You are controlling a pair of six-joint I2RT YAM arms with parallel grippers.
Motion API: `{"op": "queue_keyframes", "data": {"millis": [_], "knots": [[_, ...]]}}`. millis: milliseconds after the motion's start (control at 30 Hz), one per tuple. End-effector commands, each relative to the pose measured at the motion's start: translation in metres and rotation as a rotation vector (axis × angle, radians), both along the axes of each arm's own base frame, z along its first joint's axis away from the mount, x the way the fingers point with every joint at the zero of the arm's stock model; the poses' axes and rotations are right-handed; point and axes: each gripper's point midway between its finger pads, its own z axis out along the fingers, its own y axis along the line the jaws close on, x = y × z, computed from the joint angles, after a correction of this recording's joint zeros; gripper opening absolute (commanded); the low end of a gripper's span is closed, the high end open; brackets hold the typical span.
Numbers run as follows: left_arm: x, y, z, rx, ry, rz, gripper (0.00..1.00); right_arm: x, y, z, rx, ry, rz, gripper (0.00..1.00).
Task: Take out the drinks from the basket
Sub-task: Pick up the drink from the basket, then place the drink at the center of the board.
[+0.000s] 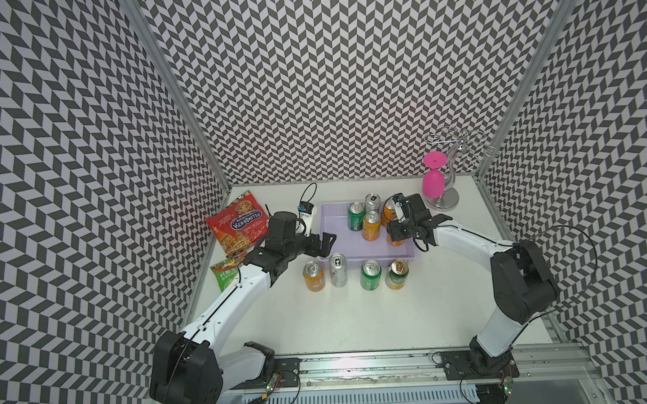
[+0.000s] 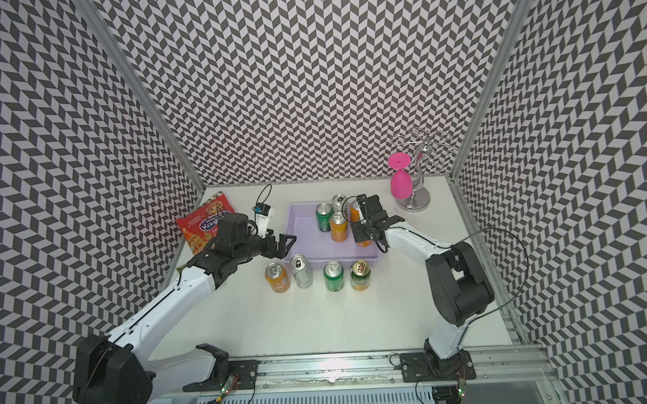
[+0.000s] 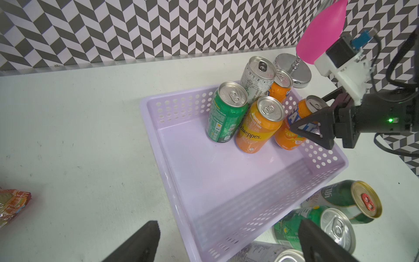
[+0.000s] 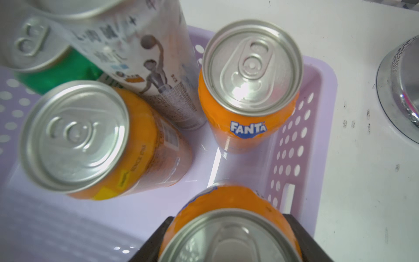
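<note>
- The right gripper [image 4: 230, 237] is clenched on an orange Fanta can [image 4: 229, 202], held upright inside the basket [image 1: 340, 234], just beside its right wall.
- Four more cans [image 1: 371, 226] are crowded toward the far right corner; the left half is left bare.
- The left gripper [image 1: 325, 242], spread wide and empty, is held over the near left rim.
- A row of four cans [image 1: 371, 275] is stood just outside the near wall, with open table [image 1: 394, 320] in front.

Light was bright, even, from overhead; shadows on the table [image 1: 357, 321] were soft and short. Hot glare on the Fanta can [image 4: 251, 65] top and base rail [image 1: 359, 363]. Top views bowed at edges. Right wrist view blurred the nearest can [image 4: 229, 238]
</note>
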Motion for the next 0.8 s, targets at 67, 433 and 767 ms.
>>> {"op": "queue_keyframes", "data": {"millis": [67,433,767], "knots": [[0.0,0.007,0.004,0.017,-0.029,0.023,0.99,-0.006,-0.004,0.069,0.066,-0.146,-0.029,0.55],[-0.001,0.008,0.008,0.013,-0.039,0.025,0.99,-0.057,-0.038,0.117,0.065,-0.205,-0.091,0.55],[-0.002,0.008,0.009,0.007,-0.041,0.022,0.99,-0.11,-0.066,0.105,0.132,-0.191,-0.197,0.55]]}}
